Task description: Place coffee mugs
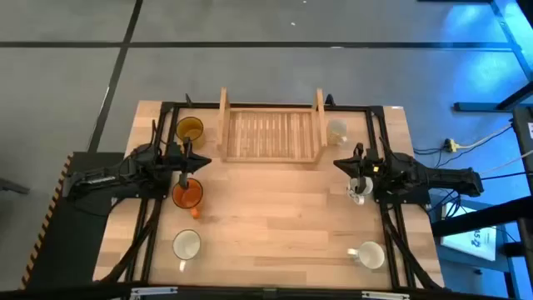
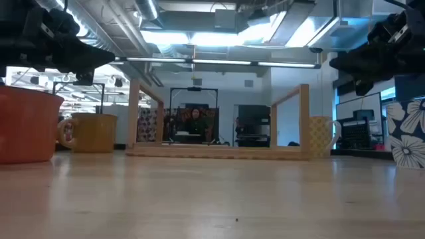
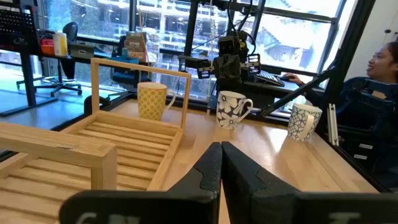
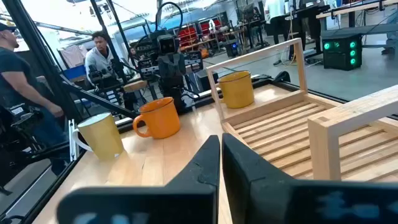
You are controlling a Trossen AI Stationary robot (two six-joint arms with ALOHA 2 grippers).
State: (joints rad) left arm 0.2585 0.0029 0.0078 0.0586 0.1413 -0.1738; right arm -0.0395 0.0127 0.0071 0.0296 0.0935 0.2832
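Note:
The slatted wooden tray point(image 1: 271, 133) stands at the table's far middle. An amber-yellow mug point(image 1: 190, 129) stands left of it and a yellow patterned mug point(image 1: 336, 130) right of it. An orange mug point(image 1: 187, 194) and a yellow mug with a white handle point(image 1: 186, 244) stand along the left side. A flower-patterned white mug point(image 1: 360, 188) and another white mug point(image 1: 371, 254) stand along the right. My left gripper point(image 1: 204, 159) hovers shut between the amber and orange mugs, pointing right. My right gripper point(image 1: 337, 163) hovers shut beside the flowered mug, pointing left. Both sets of fingers show closed in the wrist views point(image 3: 221, 165) point(image 4: 221, 162).
The tray has tall end posts point(image 2: 304, 119). Bare table lies in the middle, near the tray's front. Black rails point(image 1: 275, 106) run around the table's edges. People sit and stand beyond the table point(image 3: 373, 87) point(image 4: 99, 53).

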